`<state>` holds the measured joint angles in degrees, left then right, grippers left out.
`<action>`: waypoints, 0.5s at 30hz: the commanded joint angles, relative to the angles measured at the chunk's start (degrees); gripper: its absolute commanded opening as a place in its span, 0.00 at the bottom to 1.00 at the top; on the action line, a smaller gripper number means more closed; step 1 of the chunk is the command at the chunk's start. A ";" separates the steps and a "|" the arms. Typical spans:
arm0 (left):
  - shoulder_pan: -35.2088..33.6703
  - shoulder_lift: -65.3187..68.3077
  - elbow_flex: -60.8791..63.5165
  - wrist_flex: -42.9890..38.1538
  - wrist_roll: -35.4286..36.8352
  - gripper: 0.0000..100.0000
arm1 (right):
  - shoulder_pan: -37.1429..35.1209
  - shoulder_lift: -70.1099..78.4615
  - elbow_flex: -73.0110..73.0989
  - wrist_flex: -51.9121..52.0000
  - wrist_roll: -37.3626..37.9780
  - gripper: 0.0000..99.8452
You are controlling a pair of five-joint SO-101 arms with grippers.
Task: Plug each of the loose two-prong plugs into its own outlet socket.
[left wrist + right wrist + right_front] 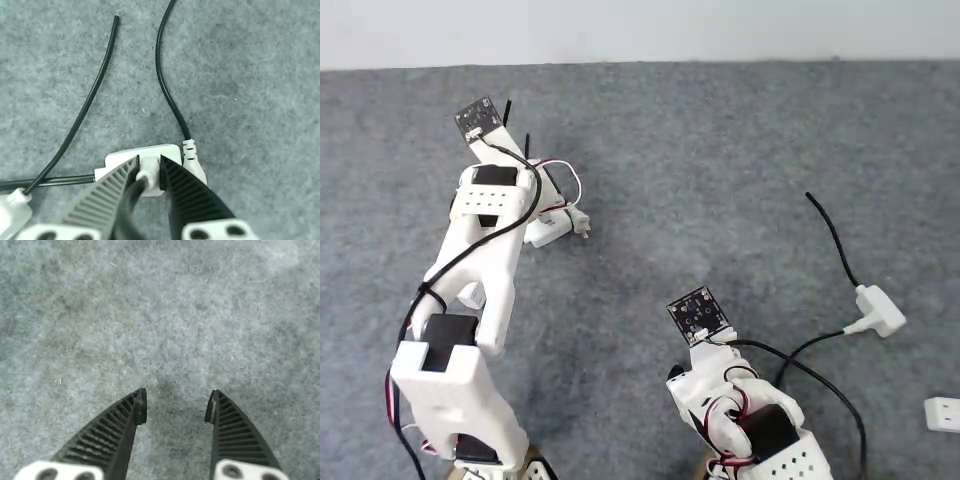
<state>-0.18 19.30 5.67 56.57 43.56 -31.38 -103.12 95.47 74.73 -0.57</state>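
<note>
High view first. The left arm (485,250) stretches toward 11 o'clock across the grey tabletop (720,150), and its own body partly covers whatever it works on. The right arm (740,420) sits folded back at 6 o'clock, which I judge keeps it out of the way. At 3 o'clock lies a white connector (878,310) with black leads (835,240) running from it. At 4 o'clock, by the edge, is a small white block (942,413). I can't tell whether that connector is 1 piece or 2 joined.

Left wrist view, and here's the action. The left pincer (150,172) is clenched on a white plug (148,167), gripping its body from both sides, right over the white socket block (122,156). That squeeze on the flanks makes sense: I reckon it keeps the prongs lined up with the slots for a straight push. The fingers hide how deep the prongs sit. A second plug (194,162) with its black cable (159,70) touches the block's edge just beside the first, but it isn't plugged in. A loose black lead (90,105) lies on the tabletop, its cut end well apart from the block.

Right wrist view. The right pincer (175,410) hangs released, jaws about half open over grey tabletop with nothing between them. I judge it's waiting for its turn.
</note>
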 commanded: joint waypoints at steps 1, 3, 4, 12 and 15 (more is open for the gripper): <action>1.76 0.26 1.01 -0.53 1.32 0.01 | -0.22 -0.57 0.97 0.22 0.79 0.20; 2.29 0.26 1.10 -0.53 1.32 0.01 | -0.22 -0.57 0.97 0.22 0.79 0.20; 2.46 0.26 1.10 -0.53 1.32 0.01 | -0.22 -0.57 0.97 0.22 0.79 0.20; 3.16 4.66 -1.27 -0.70 1.23 0.01 | -0.22 -0.57 0.97 0.22 0.79 0.20; 3.16 6.15 -2.42 -0.62 1.14 0.01 | -0.22 -0.57 0.97 0.22 0.79 0.20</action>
<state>1.32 22.02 3.91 56.48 43.56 -31.38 -103.12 95.47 74.73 -0.57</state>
